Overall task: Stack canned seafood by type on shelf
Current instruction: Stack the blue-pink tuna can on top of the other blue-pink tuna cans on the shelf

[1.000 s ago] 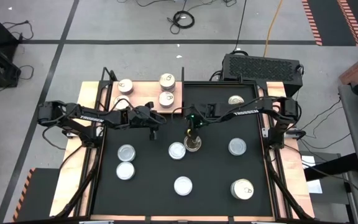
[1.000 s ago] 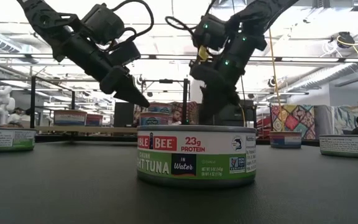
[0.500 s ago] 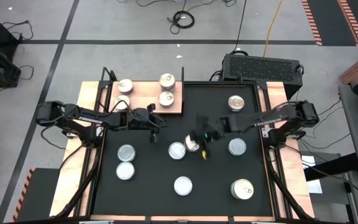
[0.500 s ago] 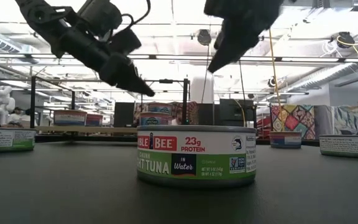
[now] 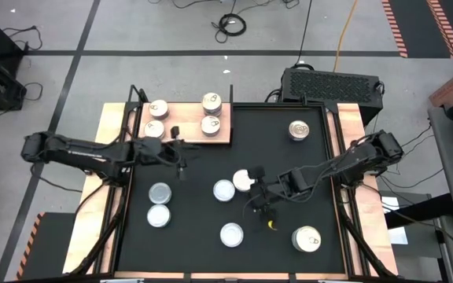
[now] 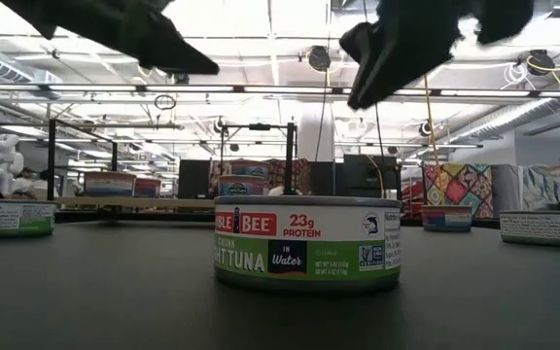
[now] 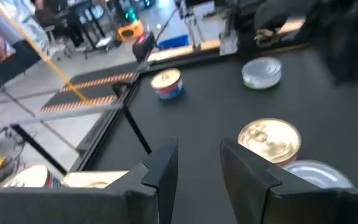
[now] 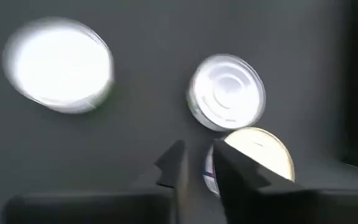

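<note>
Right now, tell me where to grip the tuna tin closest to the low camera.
Pinch the tuna tin across its curved side wall, coming straight down. It stands upright on the black mat, lid up, probably too squat for a level approach.

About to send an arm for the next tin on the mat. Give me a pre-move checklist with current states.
1. Left pincer open and empty: ok.
2. Right pincer empty: ok, narrow gap, nothing in it.
3. Free room on the shelf: ok, five tins, bare wood between them.
4. Shelf tins grouped by type: cannot tell, labels hidden from above.
5. Gold-lidded tin clear of the silver tin for a grasp: not ok, they sit tight together.
</note>
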Robot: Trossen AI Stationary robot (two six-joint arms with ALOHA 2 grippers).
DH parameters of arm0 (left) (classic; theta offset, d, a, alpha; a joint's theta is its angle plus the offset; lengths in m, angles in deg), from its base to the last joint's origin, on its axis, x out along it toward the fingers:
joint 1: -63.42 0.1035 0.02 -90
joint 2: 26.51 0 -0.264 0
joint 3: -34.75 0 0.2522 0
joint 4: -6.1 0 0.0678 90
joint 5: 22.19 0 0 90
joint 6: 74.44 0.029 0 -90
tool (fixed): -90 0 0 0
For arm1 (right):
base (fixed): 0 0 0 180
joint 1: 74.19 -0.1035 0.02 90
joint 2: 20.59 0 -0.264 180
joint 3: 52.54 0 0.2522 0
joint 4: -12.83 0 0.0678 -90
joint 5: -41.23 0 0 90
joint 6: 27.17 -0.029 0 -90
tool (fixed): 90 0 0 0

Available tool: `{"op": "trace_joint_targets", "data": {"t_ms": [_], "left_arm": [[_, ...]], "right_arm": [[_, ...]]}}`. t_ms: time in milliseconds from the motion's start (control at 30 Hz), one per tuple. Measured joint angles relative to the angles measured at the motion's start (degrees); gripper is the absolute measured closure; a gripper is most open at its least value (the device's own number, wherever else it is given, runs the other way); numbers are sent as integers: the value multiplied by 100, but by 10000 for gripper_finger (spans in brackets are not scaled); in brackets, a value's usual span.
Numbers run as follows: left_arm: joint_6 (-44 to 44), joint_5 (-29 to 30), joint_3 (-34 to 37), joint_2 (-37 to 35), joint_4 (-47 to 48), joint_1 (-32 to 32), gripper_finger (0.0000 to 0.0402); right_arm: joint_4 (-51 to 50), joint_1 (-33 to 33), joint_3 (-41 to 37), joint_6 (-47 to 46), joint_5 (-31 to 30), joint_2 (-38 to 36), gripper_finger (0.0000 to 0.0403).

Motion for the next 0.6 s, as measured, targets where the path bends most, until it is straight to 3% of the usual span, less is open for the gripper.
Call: {"op": "trace_joint_targets", "data": {"t_ms": [133,267,400,600], "left_arm": [[249,45,39,-222,316,-322,278],[479,586,40,-362,686,-609,279],[719,1054,49,-716,864,-844,279],[754,1029,315,-1236,763,-866,279]], "right_arm": [[-7,-68,0,178,-624,241,263],[0,-169,0,96,-988,379,215],[11,-220,0,-223,-1072,575,201],[33,-205,2,-267,-1371,1048,214]]}}
